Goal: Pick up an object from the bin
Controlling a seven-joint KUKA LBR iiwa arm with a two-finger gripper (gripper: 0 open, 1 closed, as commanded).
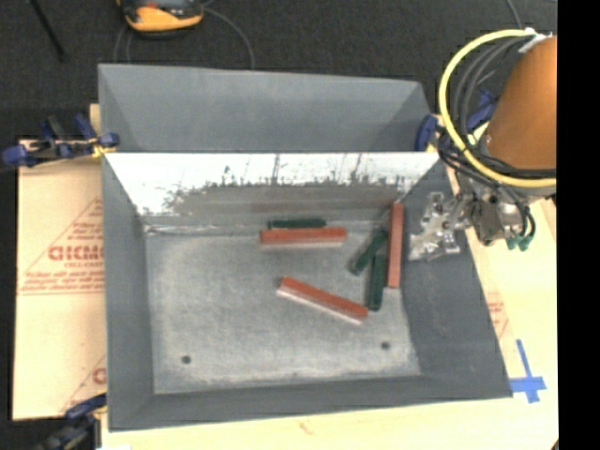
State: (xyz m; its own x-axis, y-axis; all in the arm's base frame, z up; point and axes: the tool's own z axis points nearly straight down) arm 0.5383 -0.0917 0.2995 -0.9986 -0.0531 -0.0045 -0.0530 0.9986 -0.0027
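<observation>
Several red and green sticks (322, 300) lie mid-floor in the bin (281, 139); gripper (436, 231) hangs at 3 o'clock over its sloped wall, can't tell jaw gap.

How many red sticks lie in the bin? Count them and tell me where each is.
3 red sticks: one lies crosswise near the back of the bin; one slants across the floor's middle; one runs front to back at the right, beside green sticks. None looks hidden.
</observation>
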